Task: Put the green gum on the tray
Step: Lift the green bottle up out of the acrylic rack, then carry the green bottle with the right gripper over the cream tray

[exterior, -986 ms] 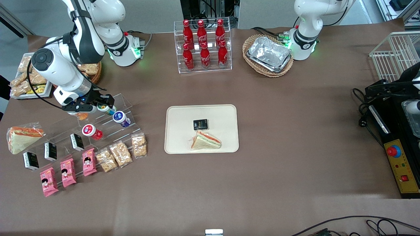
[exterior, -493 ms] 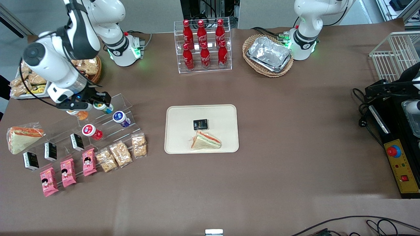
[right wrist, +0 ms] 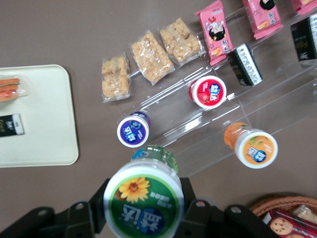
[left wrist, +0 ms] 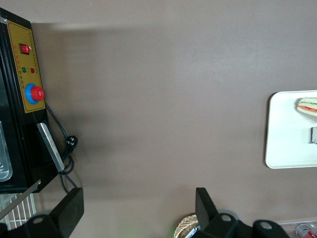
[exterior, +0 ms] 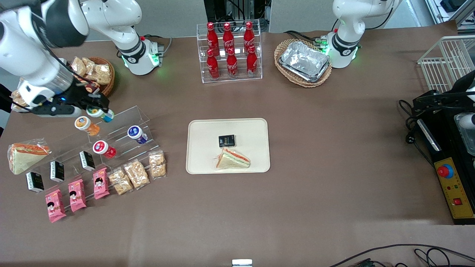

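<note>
Holding the green gum (exterior: pixel 99 112) clear of the clear stepped rack (exterior: pixel 122 122), my gripper (exterior: pixel 97 109) hangs above the working arm's end of the surface (exterior: pixel 315 148), fingers (right wrist: pixel 195 210) pinching the jar on two sides of its body just under the white lid. From the wrist view the lid (right wrist: pixel 143 198) sits at the bottom centre of the frame, sunflower label up, with the blue jar (right wrist: pixel 133 130), red jar (right wrist: pixel 208 92) and orange jar (right wrist: pixel 251 145) lying on the rack below it. I judge the jar light and rigid, its smooth plastic wall a little slippery, so a firm pinch low on the body, not on the lid, seems the safest hold; the lid could pop or turn. The tray (exterior: pixel 200 163) sits mid-surface, well apart from the jar, already carrying a wrapped sandwich (exterior: pixel 233 159) and a small black packet (exterior: pixel 226 141), with bare room toward its rim.
</note>
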You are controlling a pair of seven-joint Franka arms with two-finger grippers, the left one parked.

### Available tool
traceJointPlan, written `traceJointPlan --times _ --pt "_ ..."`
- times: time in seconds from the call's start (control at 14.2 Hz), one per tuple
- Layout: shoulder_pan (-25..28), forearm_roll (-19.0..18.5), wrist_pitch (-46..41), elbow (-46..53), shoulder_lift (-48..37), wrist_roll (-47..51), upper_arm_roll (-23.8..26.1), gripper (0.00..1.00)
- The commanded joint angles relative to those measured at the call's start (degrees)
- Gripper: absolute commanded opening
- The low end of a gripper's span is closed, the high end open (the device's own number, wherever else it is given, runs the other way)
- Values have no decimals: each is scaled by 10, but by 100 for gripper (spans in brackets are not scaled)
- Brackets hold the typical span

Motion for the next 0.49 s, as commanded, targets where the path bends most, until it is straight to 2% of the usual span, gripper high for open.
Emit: traceJointPlan --times 0.0,0.21,0.42 --pt "1 4 -93 117 49 4 -1 23" --pt "12 48 -115 145 54 62 22 24" --pt "13 50 -109 145 59 174 108 24"
